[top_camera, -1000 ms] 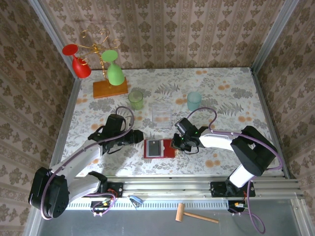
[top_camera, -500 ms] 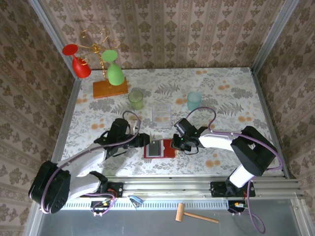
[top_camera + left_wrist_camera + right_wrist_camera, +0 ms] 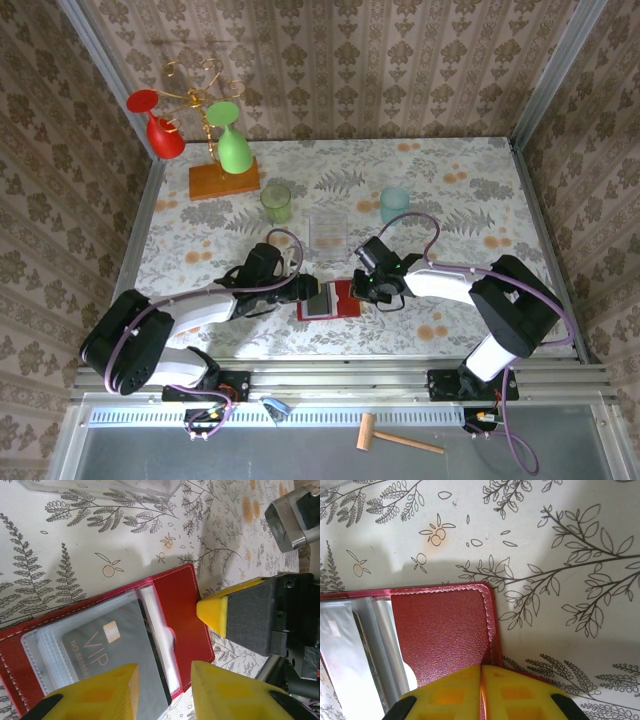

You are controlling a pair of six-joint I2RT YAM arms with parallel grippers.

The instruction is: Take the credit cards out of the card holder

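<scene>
Holder [image 3: 340, 300] lies open on the tabletop [image 3: 470, 180] between 2 arms. Left jaws, part open, hover nearest, straddling the VIP card [image 3: 112, 647] edge; right jaws, closed, sit on its red flap.

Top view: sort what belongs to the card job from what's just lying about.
Job: card holder, grey credit card in its pocket, left gripper, right gripper.
Lying about: clear box, green cup, blue cup, glass stand, wooden mallet.
</scene>
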